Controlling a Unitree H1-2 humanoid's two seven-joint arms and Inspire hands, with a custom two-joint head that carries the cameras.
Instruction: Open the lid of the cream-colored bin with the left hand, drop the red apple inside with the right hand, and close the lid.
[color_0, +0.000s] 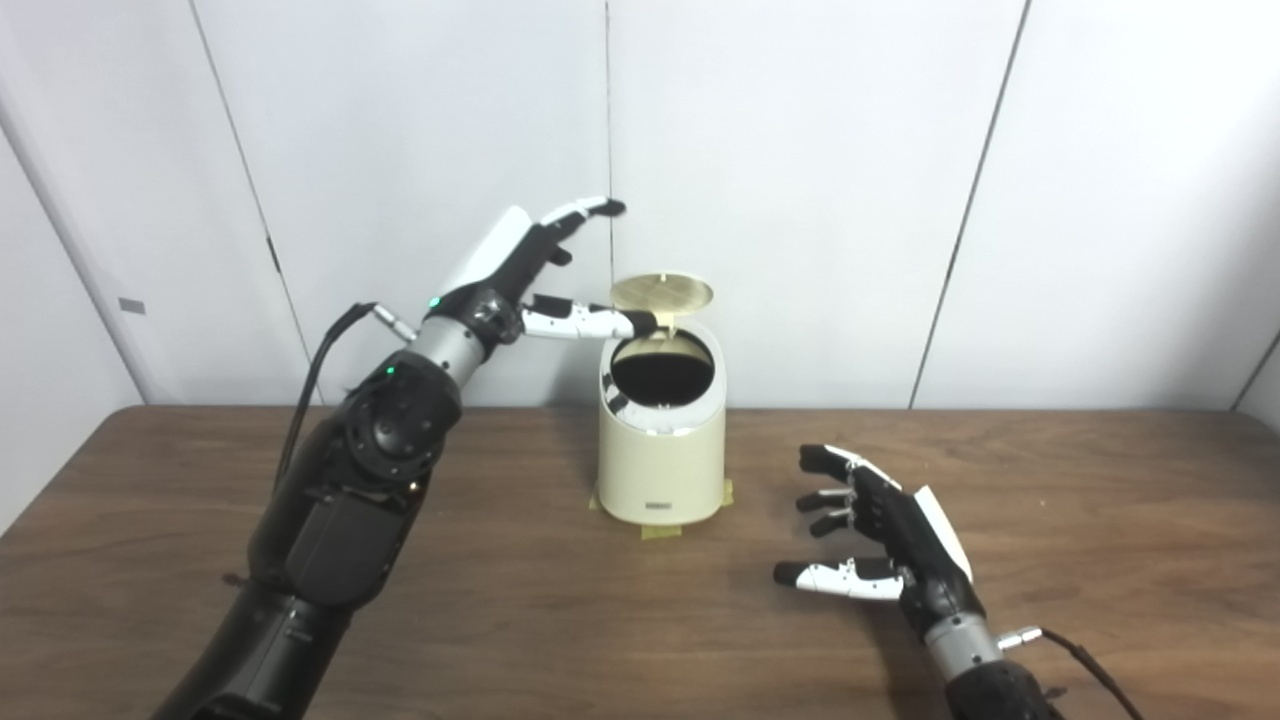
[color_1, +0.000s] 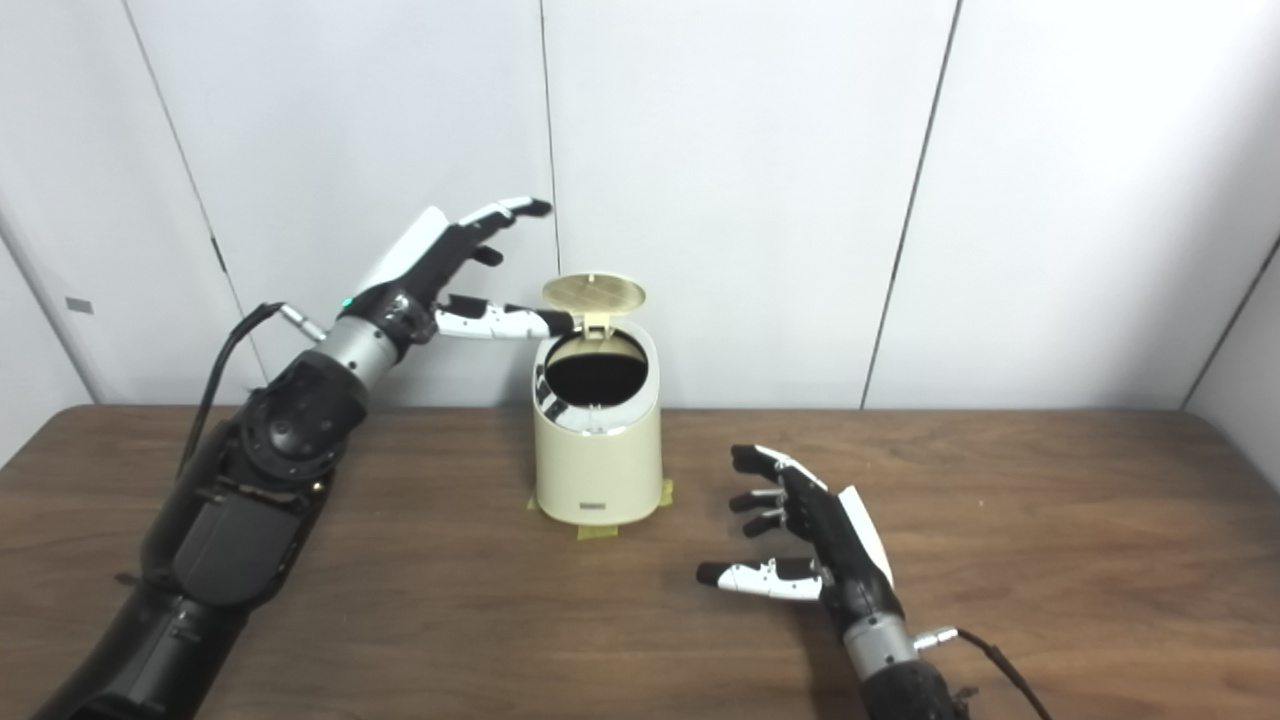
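Observation:
The cream-colored bin (color_0: 660, 460) stands at the back middle of the wooden table (color_0: 1050, 520), taped down at its base. Its round lid (color_0: 662, 293) is raised upright on the hinge, and the dark mouth (color_0: 662, 372) shows. My left hand (color_0: 525, 270) is lifted beside the lid with fingers spread, its thumb tip right at the lid's left edge. My right hand (color_0: 880, 540) hovers low over the table to the right of the bin, fingers apart, holding nothing. No red apple shows in either view; the inside of the bin is too dark to see into.
White wall panels (color_0: 800, 150) rise right behind the bin. Yellow tape tabs (color_0: 660, 531) stick out under the bin's base. A cable (color_0: 1085, 660) trails from my right wrist.

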